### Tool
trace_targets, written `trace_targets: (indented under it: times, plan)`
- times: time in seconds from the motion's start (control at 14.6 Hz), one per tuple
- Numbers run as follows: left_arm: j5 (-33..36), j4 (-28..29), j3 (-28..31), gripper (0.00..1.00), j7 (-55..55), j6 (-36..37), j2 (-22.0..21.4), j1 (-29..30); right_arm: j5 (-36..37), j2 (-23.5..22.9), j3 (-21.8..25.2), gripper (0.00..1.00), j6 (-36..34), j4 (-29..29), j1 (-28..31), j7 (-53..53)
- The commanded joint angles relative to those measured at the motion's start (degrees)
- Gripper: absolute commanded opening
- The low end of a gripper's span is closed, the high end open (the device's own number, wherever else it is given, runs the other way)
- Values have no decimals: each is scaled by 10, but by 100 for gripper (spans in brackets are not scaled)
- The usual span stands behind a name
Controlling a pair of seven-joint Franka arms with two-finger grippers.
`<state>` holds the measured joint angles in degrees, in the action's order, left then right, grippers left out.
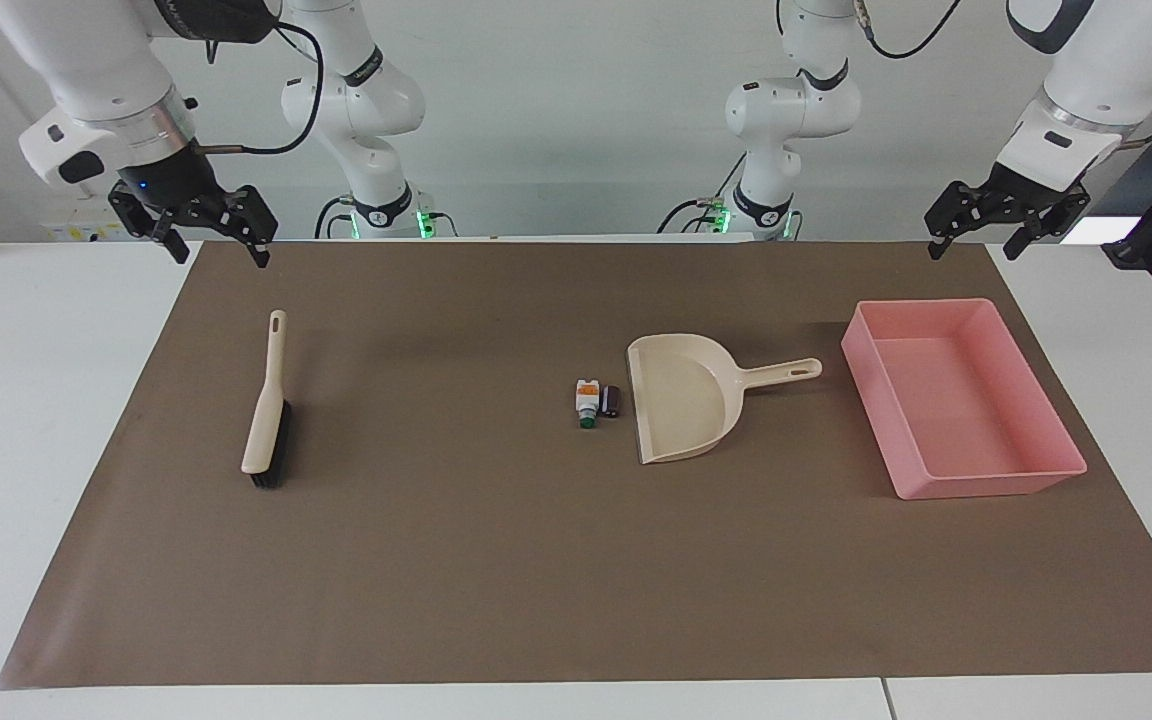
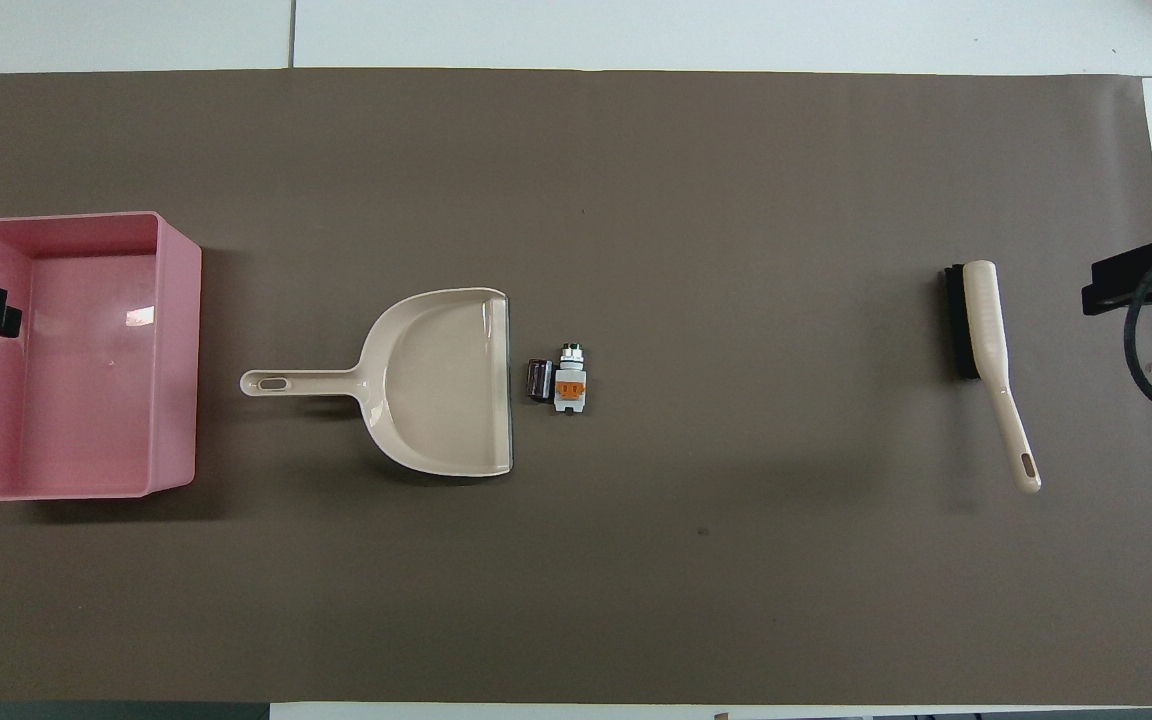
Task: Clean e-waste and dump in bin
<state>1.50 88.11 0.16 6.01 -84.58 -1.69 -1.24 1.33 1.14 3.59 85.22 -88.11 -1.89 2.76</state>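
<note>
left gripper: fingers spread, nothing in them, raised over the mat's robot-side edge, above the bin's end
right gripper: fingers spread, nothing held, raised over the mat edge at the brush's end
white component + dark cylinder: touching, on mat, just beside dustpan mouth
bin: left arm's end, just past the dustpan handle
brush: right arm's end

open mat lies between brush and e-waste; the dustpan mouth crowds the bits' other flank

The overhead view's edge cuts off both arms.
</note>
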Motion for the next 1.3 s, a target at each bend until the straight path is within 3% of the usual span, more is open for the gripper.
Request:
trace_targets:
  times: [0.0,0.68,0.82,1.03,1.23]
  plan:
    - [-1,18,-1,99,-12,-9,-17,-3,5,-4,-2,99,-6,9,3,-12]
    - [-25,17,0,99,-6,-7,-17,-1,0,10,-2,99,-1,-23,3,-11]
    - [-25,17,0,99,-6,-7,-17,-2,0,36,-2,99,47,-85,4,-13]
    - [-25,22,1,99,-6,-2,-21,-3,0,95,0,99,152,-231,11,-19]
    - [-24,30,-1,98,71,-2,-24,-4,0,107,5,99,224,-325,26,-36]
